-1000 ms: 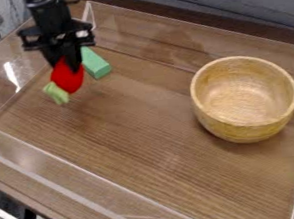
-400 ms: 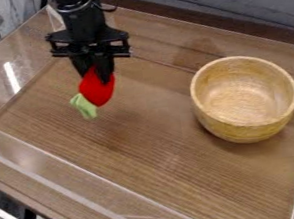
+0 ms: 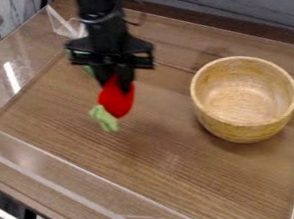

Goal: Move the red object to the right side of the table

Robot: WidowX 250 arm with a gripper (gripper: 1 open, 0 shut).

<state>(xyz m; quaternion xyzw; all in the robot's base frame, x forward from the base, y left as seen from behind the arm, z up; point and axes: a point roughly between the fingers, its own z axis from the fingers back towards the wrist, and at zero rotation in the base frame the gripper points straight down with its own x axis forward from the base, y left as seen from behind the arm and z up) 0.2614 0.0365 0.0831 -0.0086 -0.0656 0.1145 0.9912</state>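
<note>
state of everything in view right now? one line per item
gripper: pointing down, shut on the red object, above the table's middle.
red object: held in the gripper, green leafy end hanging lowest, left of the bowl and apart from it.
wooden bowl: upright on the right side of the table, empty.
table: wood-grain top, clear acrylic walls along its edges.
</note>
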